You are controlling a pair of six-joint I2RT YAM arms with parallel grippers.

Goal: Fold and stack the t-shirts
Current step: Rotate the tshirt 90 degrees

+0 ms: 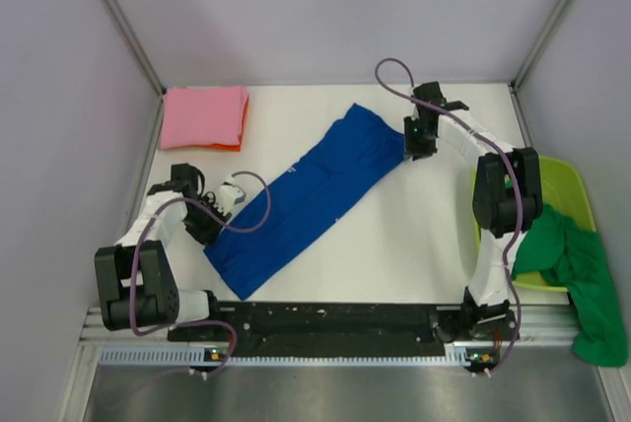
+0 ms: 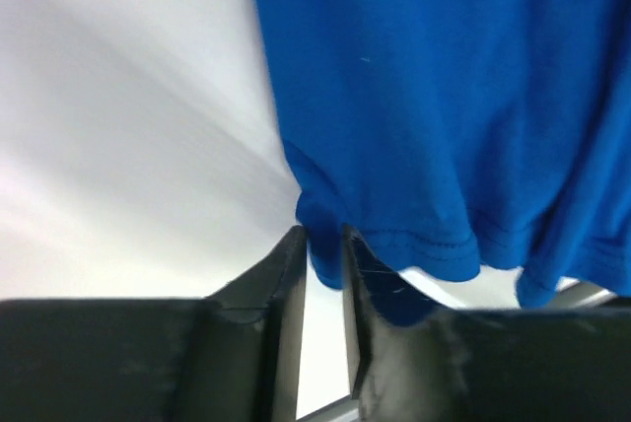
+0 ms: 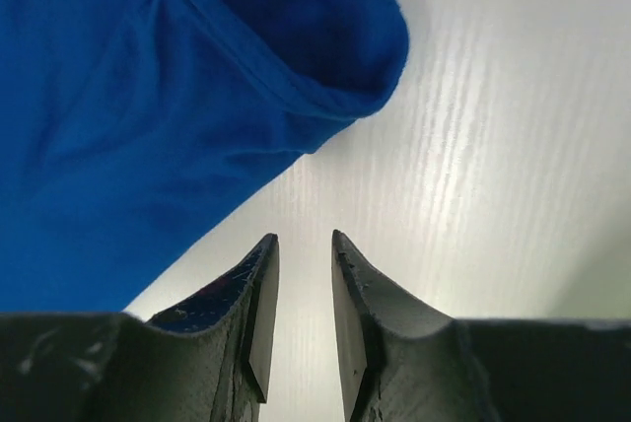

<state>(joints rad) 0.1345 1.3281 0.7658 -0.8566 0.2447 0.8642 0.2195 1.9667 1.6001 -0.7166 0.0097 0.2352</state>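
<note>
Top external view: the blue shirt (image 1: 306, 200) lies as a long band set diagonally across the table (image 1: 424, 245), one end near-left, the other far-right.

My left gripper (image 2: 323, 245) sits at the near-left end. Left wrist view shows its fingers slightly parted at a corner of the stitched hem, with cloth not yet pinched between them. Purpose, as I judge it: a grip here would give me an end to lift and carry over for the crosswise fold.

My right gripper (image 3: 304, 245) is at the far-right end. Its fingers are parted by a narrow gap with only bare table between them, so I hold nothing there. The shirt's rounded edge lies just beside them, clear of both fingers. Judgement: this side must take the matching corner, or pin the far end, before the fold can go evenly.

The pink shirt (image 1: 204, 116) lies folded at the far-left corner, which I take as the stack site. The green shirt (image 1: 572, 264) hangs unfolded over the rim of the tub (image 1: 557, 180) at right, not yet handled.
</note>
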